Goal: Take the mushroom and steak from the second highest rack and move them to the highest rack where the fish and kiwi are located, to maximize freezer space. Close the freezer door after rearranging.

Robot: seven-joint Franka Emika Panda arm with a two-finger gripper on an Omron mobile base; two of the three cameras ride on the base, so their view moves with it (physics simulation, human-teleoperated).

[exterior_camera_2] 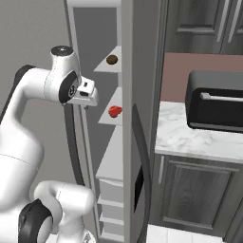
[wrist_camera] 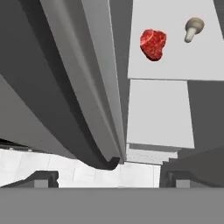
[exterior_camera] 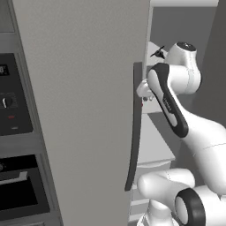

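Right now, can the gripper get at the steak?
Probably yes. The steak lies beside the mushroom on the second highest rack, uncovered; the freezer door stands open, and the gripper's camera looks straight at it.

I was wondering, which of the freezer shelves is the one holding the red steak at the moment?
The second highest rack: it carries the steak with the mushroom beside it. The shelf below is bare, and the highest rack holds a brown round item instead.
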